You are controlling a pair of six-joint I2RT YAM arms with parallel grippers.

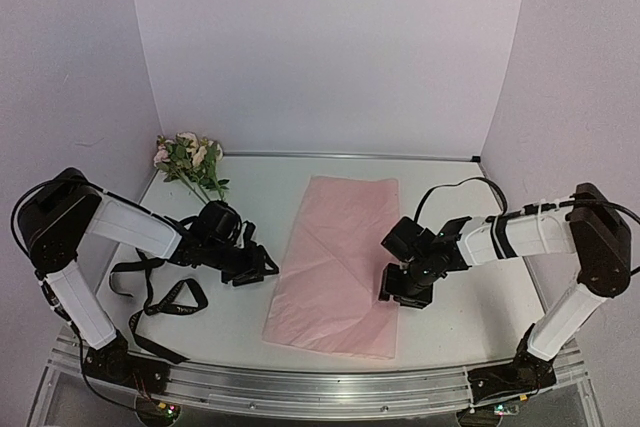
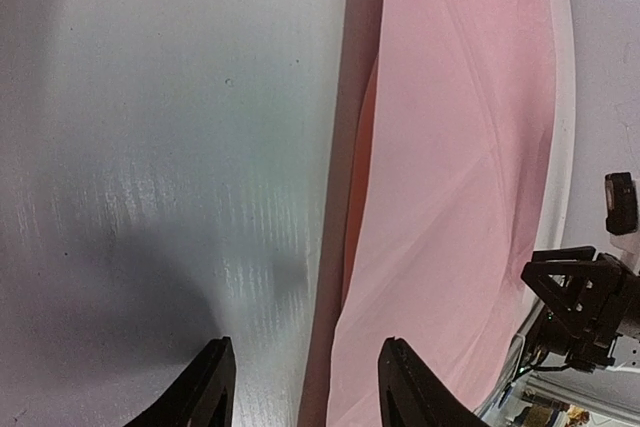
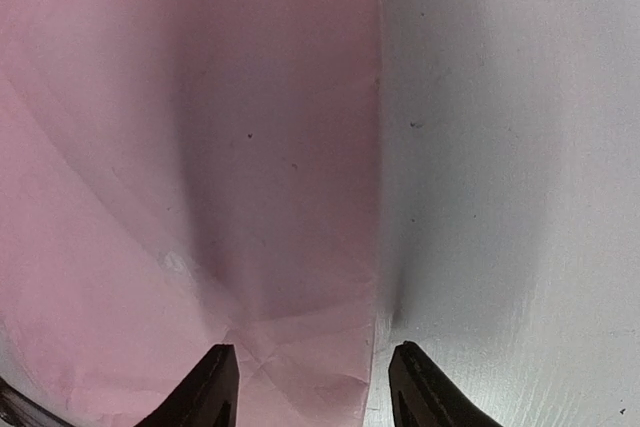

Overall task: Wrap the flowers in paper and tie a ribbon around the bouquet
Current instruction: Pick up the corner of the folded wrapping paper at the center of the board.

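We are seeing bright, even light. Soft shadows are pooling on the table (image 2: 150, 277) and the paper (image 3: 250, 147).

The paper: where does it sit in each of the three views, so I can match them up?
Top external: the paper lies flat in the middle of the table.
Left wrist: the paper fills the right half, one edge running top to bottom.
Right wrist: the paper covers the left half.
Shared landmark: the bare white table bordering the paper's edge.

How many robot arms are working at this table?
2: the left arm at the left edge of the pink paper, the right arm at its right edge.
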